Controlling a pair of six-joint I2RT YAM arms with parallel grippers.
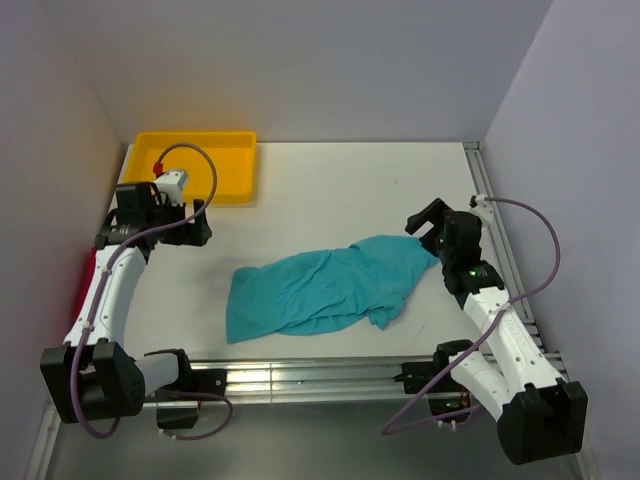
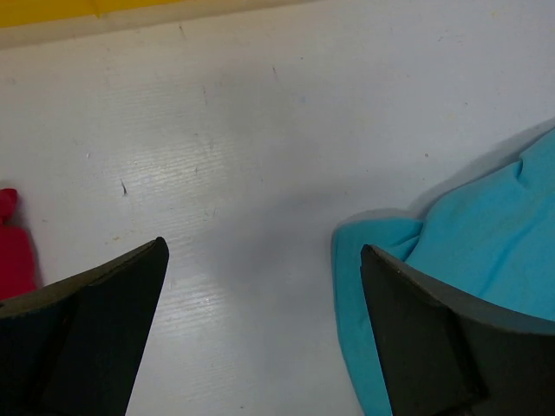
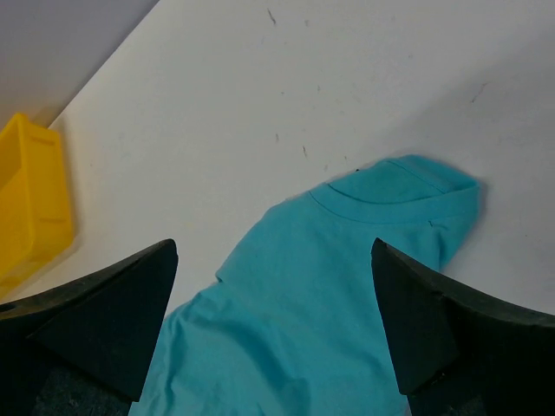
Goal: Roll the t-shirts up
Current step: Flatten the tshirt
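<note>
Tabletop (image 1: 330, 190) is carrying crumpled teal t-shirt (image 1: 325, 288); left gripper (image 2: 260, 260), right gripper (image 3: 273, 251) hovering spread, empty; flattening it first seems wise.

The teal t-shirt (image 1: 330, 285) is a plain turquoise-blue with no pattern, and the red t-shirt (image 2: 13, 251) is plain crimson. The tray (image 1: 232, 170) is bright yellow, the table (image 1: 350, 190) white with faint dark scuffs, the walls (image 1: 300, 60) pale greyish lilac
</note>
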